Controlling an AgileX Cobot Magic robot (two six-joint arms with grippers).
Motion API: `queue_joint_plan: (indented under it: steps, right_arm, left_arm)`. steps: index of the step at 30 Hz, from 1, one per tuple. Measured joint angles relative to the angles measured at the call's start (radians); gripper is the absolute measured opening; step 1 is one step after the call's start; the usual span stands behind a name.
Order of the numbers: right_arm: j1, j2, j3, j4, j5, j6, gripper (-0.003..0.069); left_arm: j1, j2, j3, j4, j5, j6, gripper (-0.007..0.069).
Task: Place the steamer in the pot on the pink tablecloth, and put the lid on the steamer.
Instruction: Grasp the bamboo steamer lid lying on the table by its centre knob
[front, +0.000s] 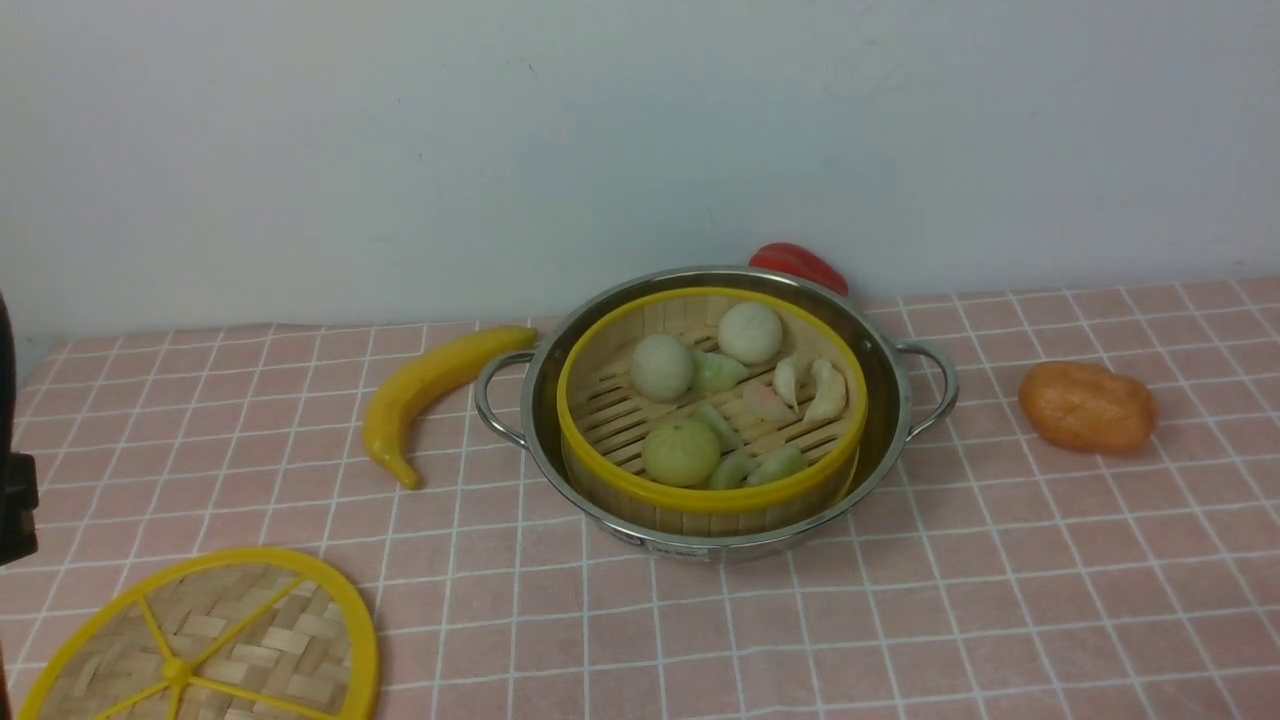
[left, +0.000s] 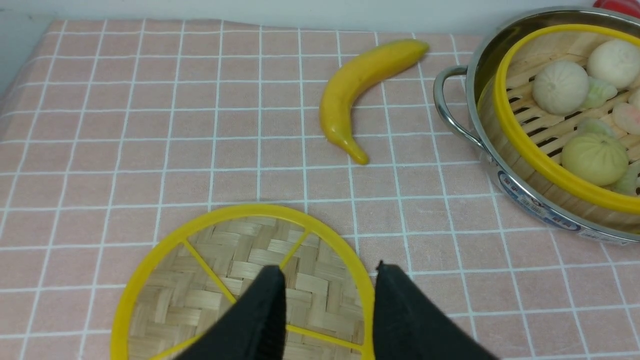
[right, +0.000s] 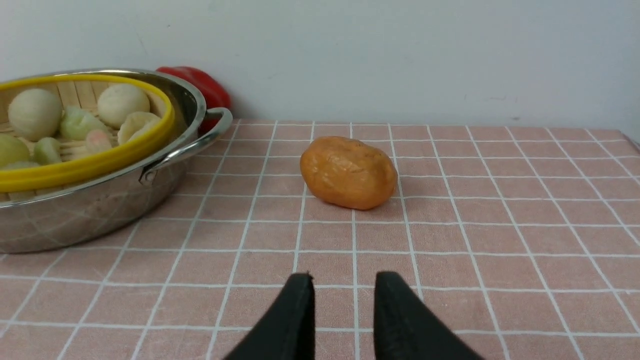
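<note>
With the yellow-rimmed bamboo steamer (front: 610, 410) in the shiny steel pot (front: 885, 380), we are hovering our released left gripper (left: 330, 267) over the flat woven lid (left: 240, 250), lower left, next needing a rim grasp.

- Wall (front: 640, 130): plain, pale grey-white, matte, few faint scuffs.
- Fills the upper part of front view, unbroken.
- Light: even, diffuse; shadows soft.

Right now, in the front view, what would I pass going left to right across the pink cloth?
lid → banana → pot with the steamer inside → orange potato-like item
</note>
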Motion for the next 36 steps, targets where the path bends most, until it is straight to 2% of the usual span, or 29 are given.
queue_joint_plan:
  steps: [3,6,9,16,29,36]
  right_arm:
    - [0.000,0.000,0.000,0.067,-0.005,-0.079,0.0207]
    - [0.001,0.000,0.000,0.185,-0.007,-0.246,0.0218]
    - [0.001,0.000,0.000,0.221,-0.007,-0.303,0.0225]
    - [0.001,0.000,0.000,0.266,-0.012,-0.319,0.0238]
    - [0.001,0.000,0.000,0.274,-0.021,-0.320,0.0240]
    - [0.001,0.000,0.000,0.274,-0.021,-0.320,0.0240]
  left_arm:
    - [0.000,0.000,0.000,0.000,0.000,0.000,0.0243]
    - [0.000,0.000,0.000,0.000,0.000,0.000,0.0243]
    - [0.000,0.000,0.000,0.000,0.000,0.000,0.0243]
    - [0.000,0.000,0.000,0.000,0.000,0.000,0.0243]
    - [0.000,0.000,0.000,0.000,0.000,0.000,0.0243]
    - [0.000,0.000,0.001,0.001,-0.091,0.030,0.0243]
